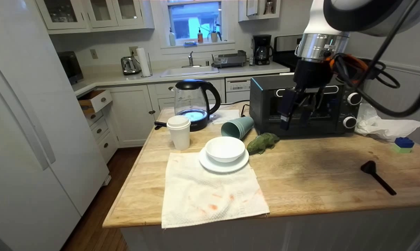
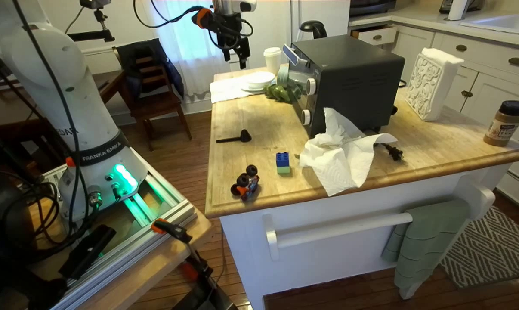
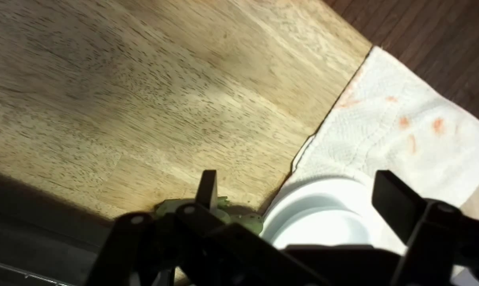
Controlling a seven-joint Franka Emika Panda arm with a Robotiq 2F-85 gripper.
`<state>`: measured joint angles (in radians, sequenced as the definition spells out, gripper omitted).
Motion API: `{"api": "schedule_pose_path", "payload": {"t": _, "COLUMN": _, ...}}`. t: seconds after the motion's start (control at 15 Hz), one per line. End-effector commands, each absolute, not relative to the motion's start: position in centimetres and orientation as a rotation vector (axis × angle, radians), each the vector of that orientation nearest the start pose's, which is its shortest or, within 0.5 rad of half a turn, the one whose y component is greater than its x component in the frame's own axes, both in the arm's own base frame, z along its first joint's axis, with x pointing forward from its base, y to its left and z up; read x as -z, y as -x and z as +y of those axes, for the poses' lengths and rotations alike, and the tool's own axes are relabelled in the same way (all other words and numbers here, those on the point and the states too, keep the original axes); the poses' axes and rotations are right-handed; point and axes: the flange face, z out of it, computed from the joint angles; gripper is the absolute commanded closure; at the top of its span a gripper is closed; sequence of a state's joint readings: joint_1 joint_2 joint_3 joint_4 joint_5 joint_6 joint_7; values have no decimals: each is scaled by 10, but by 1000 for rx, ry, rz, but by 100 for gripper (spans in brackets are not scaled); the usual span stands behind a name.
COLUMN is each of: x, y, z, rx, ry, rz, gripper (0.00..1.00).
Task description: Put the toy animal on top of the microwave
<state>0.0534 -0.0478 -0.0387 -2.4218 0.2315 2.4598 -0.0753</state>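
- Dark olive-green toy animal (image 1: pixel 263 143): on lt. wood tabletop (image 1: pixel 318 184), inboard of all edges.
- Blk. boxy glass-doored microwave (image 2: pixel 352 86): just beside toy animal.
- Blk. two-finger gripper (image 3: pixel 299 192): above tabletop, jaws apart.

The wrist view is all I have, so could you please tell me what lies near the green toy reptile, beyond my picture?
Observer: In an exterior view, at least one light-green cup lies on its side between the toy reptile and the glass kettle.
Operator: Thank you; am I touching down?
Observer: No, both exterior views show the gripper hanging above the wooden tabletop.
Operator: And beside the microwave?
Observer: A crumpled paper towel lies near its white knobs.
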Motion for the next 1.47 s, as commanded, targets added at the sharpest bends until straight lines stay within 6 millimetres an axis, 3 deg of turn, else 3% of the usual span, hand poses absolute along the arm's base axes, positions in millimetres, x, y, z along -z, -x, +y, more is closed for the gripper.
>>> {"api": "schedule_pose_path", "payload": {"t": 0.0, "x": -326, "y": -495, "z": 0, "rx": 269, "ry": 2930, "rz": 379, "gripper": 0}}
{"api": "schedule_pose_path", "payload": {"t": 0.4, "x": -300, "y": -489, "z": -13, "rx": 434, "ry": 2919, "rz": 785, "gripper": 0}}
{"api": "schedule_pose_path", "payload": {"t": 0.47, "x": -307, "y": -492, "z": -13, "rx": 407, "ry": 2948, "rz": 659, "gripper": 0}}
{"api": "schedule_pose_path", "payload": {"t": 0.67, "x": -299, "y": -490, "z": -14, "rx": 408, "ry": 2927, "rz": 751, "gripper": 0}}
{"api": "schedule_pose_path", "payload": {"t": 1.07, "x": -299, "y": -490, "z": -14, "rx": 409, "ry": 2923, "rz": 763, "gripper": 0}}
{"api": "schedule_pose_path", "payload": {"t": 1.4, "x": -278, "y": -516, "z": -39, "rx": 396, "ry": 2862, "rz": 1181, "gripper": 0}}
